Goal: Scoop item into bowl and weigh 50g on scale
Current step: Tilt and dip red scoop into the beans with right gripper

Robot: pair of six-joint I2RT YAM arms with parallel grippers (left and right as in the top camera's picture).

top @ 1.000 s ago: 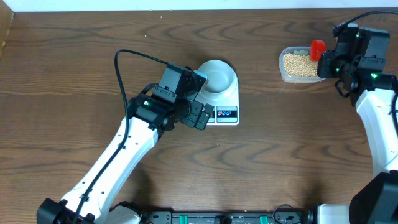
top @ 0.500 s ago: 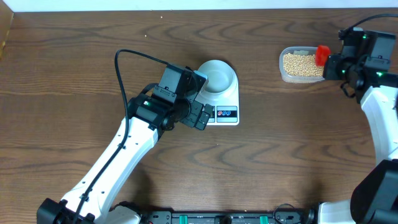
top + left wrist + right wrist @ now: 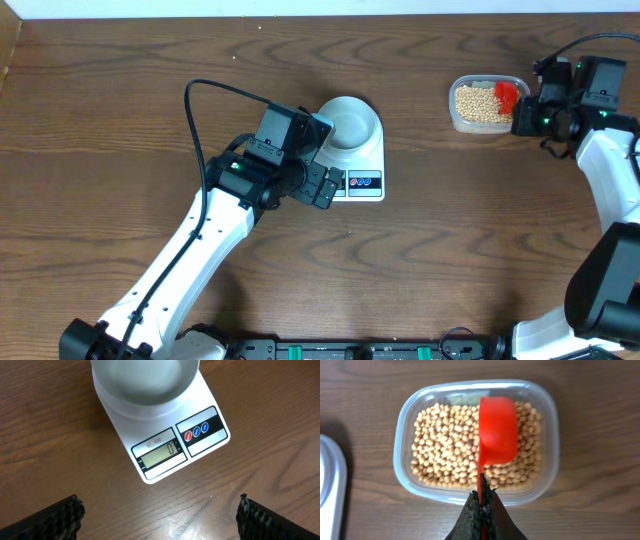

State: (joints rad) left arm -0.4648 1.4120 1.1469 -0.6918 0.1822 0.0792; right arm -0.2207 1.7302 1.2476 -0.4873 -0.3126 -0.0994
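The pale bowl (image 3: 349, 122) sits empty on the white scale (image 3: 362, 165); in the left wrist view the scale (image 3: 165, 455) reads 0 with the bowl (image 3: 145, 382) on it. My left gripper (image 3: 322, 187) (image 3: 159, 515) is open and empty, just left of the scale's display. The tan beans (image 3: 478, 103) (image 3: 445, 445) fill a clear tub (image 3: 462, 122) (image 3: 400, 460) at the far right. My right gripper (image 3: 528, 112) (image 3: 482, 505) is shut on the handle of a red scoop (image 3: 507, 94) (image 3: 496, 427), whose cup hangs over the beans.
The dark wood table (image 3: 450, 250) spreads around both stations. A black cable (image 3: 215, 90) loops from the left arm. The scale's edge (image 3: 327, 490) shows at the left of the right wrist view.
My right gripper has moved the red scoop left and down, from the tub's right rim to over the beans. The left arm has not moved.
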